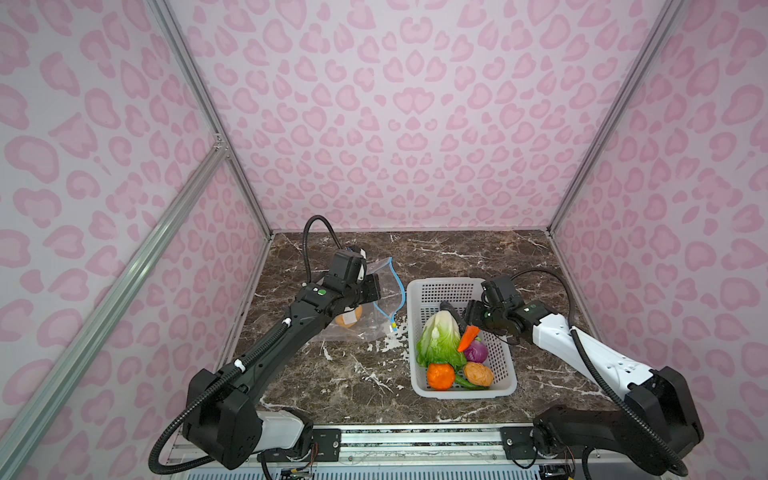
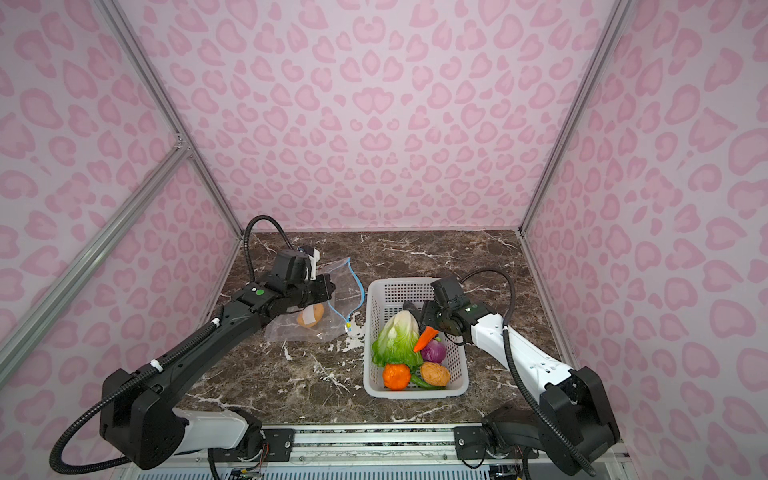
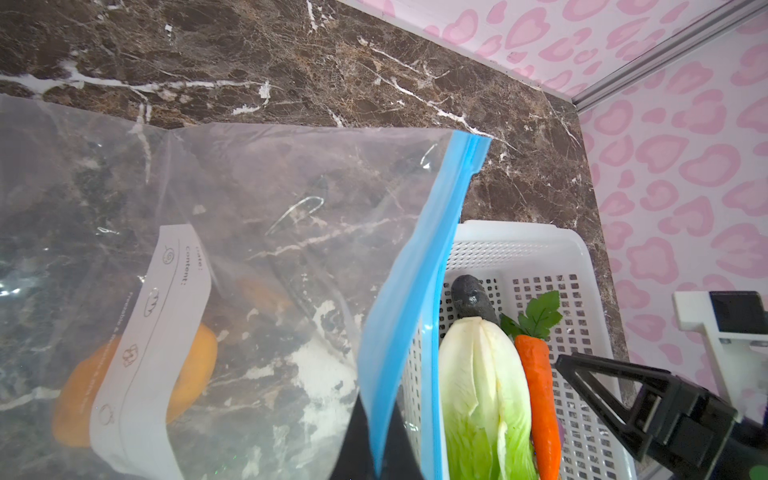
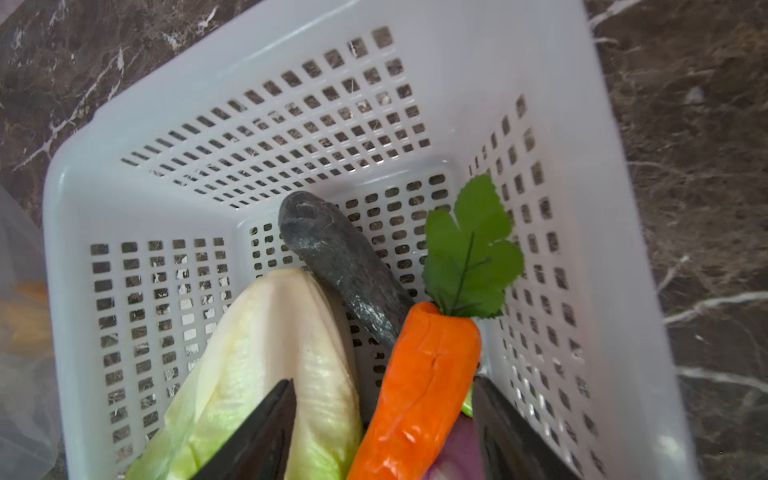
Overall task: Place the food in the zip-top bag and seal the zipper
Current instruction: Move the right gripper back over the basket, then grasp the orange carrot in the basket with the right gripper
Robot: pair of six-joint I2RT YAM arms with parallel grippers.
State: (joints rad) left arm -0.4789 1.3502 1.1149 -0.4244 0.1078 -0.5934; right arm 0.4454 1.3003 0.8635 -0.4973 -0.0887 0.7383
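Left wrist view: the left gripper [image 3: 376, 461] is clamped on the blue zipper [image 3: 432, 232], holding up the mouth of the zip-top bag [image 3: 270, 208] on the table's left. One potato [image 3: 195, 365] lies inside. The bag looks thin, floppy and slippery, so the stiffer zipper strip is probably the best hold. To the right, in the white basket [image 3: 519, 230], the right gripper [image 4: 382, 381] has its jaws apart around the carrot [image 4: 419, 374]. The carrot seems light and firm, best gripped at mid-body.

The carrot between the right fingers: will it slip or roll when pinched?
Likely stiff: the carrot holds its shape, propped tilted against the cabbage. Its glossy, tapered skin may slide between the open fingers of the right gripper. Round and leaning, it could roll toward the basket wall.
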